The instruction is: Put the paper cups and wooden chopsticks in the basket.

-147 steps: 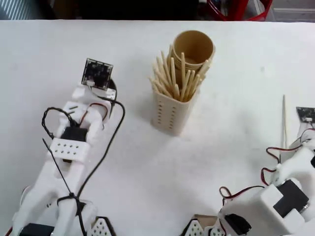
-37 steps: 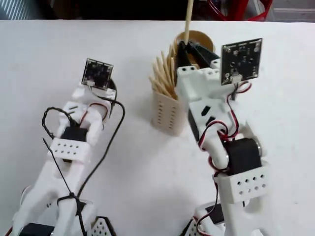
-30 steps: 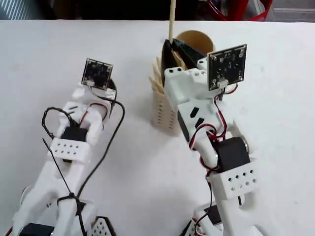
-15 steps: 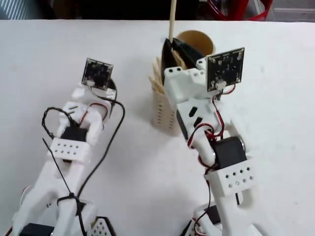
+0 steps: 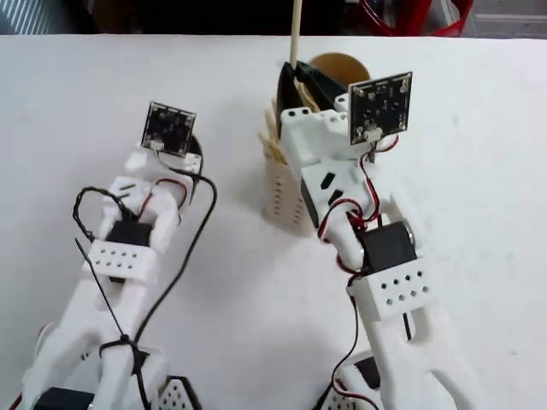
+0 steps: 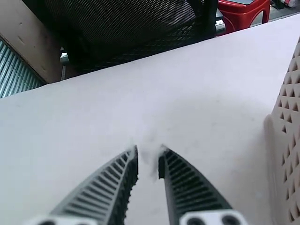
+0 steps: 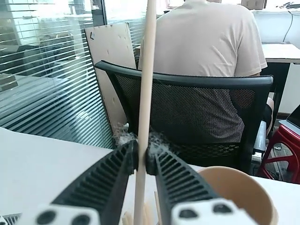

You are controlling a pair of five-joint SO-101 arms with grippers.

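High view: holding one wooden chopstick [image 5: 296, 26] upright with the right gripper [image 5: 292, 79], directly above the basket [image 5: 286, 198] near the middle of the table's [image 5: 77, 85] far edge. Crowded in there: a bundle of chopsticks [image 5: 272, 137] and a paper cup [image 5: 338, 64] at the far side. Could jam the stick's lower end on that bundle if lowered off a gap, tilting it or tipping the light basket. Left wrist view: resting the left gripper [image 6: 148, 154] low over the table [image 6: 93, 108], fingers a slit apart on nothing, with the basket's perforated wall [image 6: 286, 131] near. Would knock the basket if swung that way. Right wrist view: clamping the chopstick [image 7: 147, 70] between both fingers of the right gripper [image 7: 142, 152], long end rising well above. Likely to pivot in so narrow a pinch. Might fall outside the basket and roll along the table if released too high or off-centre. Close to the paper cup's [image 7: 234, 185] rim too, so could land the stick inside the cup rather than among the others.
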